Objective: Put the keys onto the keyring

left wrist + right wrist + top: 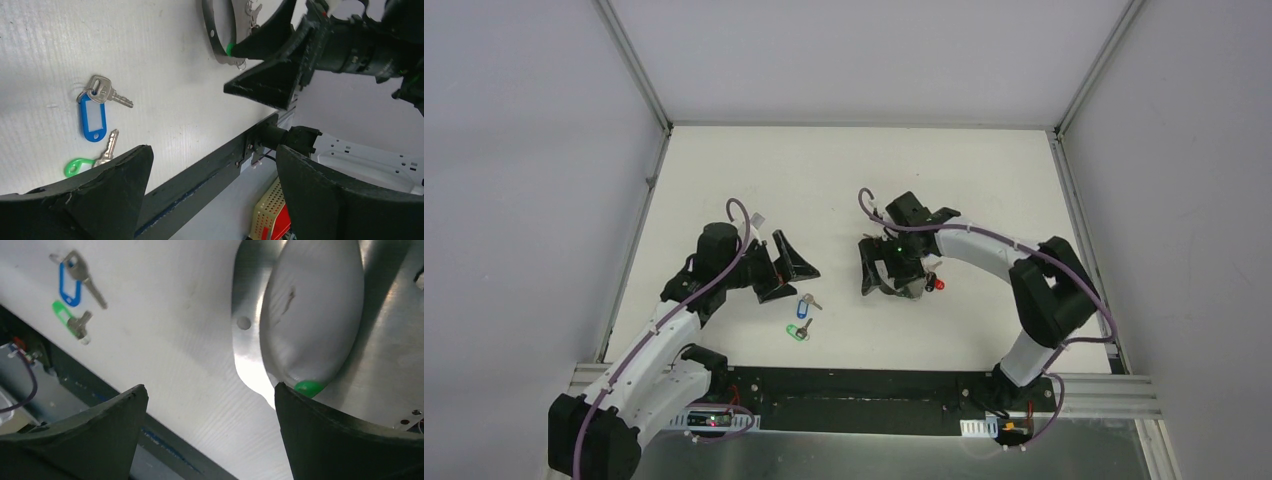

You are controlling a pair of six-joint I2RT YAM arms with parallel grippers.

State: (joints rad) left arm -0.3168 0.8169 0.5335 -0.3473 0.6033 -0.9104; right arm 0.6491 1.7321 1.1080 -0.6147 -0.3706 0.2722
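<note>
White table (844,170) is seen below. Nearest, the green-tagged metal key (797,330) and the blue-tagged metal key (807,302) are laid loose beside the wide-open left gripper (804,283). Farther, the grey metal keyring (247,295) is seen under the wide-open right gripper (210,386). One tag should be pinched first.

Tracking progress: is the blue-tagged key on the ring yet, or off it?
Off. The blue-tagged key lies loose on the table, well apart from the ring.
</note>
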